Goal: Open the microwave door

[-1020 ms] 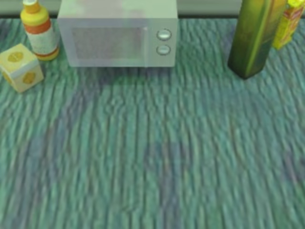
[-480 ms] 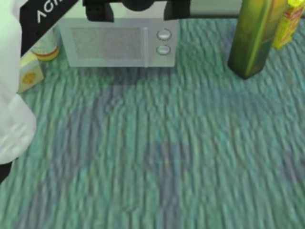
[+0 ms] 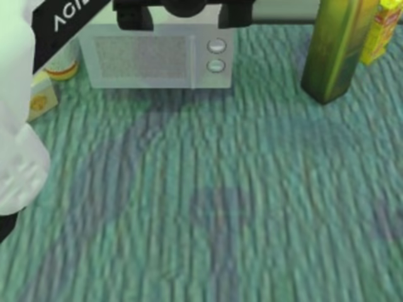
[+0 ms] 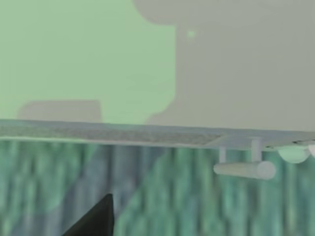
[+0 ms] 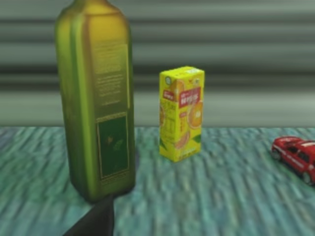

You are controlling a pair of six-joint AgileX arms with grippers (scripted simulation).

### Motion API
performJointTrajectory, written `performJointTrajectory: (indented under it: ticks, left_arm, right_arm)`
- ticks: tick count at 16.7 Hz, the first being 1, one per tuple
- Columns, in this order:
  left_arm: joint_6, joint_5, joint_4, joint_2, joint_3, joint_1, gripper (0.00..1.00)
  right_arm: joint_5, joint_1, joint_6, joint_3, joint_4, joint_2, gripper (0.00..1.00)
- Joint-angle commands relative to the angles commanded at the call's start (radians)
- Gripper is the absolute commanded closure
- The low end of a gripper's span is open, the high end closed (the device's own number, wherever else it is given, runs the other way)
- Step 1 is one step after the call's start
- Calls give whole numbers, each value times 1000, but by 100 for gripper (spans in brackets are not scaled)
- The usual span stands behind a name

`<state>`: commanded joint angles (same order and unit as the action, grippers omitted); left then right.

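My left arm [image 3: 22, 94] reaches over the table's [image 3: 220, 207] far left, its tool [image 3: 182, 11] above the microwave [image 3: 217, 78]; whether the fingers are apart I cannot tell. The microwave stands at the far edge, door [image 3: 141, 58] flat against its front (handle [image 4: 243, 169] visible only from the left wrist). The right wrist shows a green bottle [image 5: 98, 103], juice carton [image 5: 181, 114] and red toy car [image 5: 298, 153].

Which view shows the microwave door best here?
The top view: the microwave door shows face-on and shut, mesh window whole, with the left arm's black pincer mount above the microwave. The left wrist view shows only the door's edge and handle. The right wrist view shows none.
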<state>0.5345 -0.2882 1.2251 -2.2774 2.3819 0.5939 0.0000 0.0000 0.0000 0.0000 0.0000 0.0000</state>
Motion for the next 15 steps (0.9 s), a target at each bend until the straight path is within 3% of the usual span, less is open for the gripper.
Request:
performJointTrajectory:
  ticks: [5,10,15]
  left_arm:
    - [-30,15,-162,-64,-86,-32,0]
    - [-36,18,-189,-76,-102,-38,0]
    - [-36,18,-189,-76,-102,-38,38]
  right_arm:
    - [0,0,0,0,0,0,0]
    - [0,0,0,0,0,0,0]
    - [0,0,0,0,0,0,0]
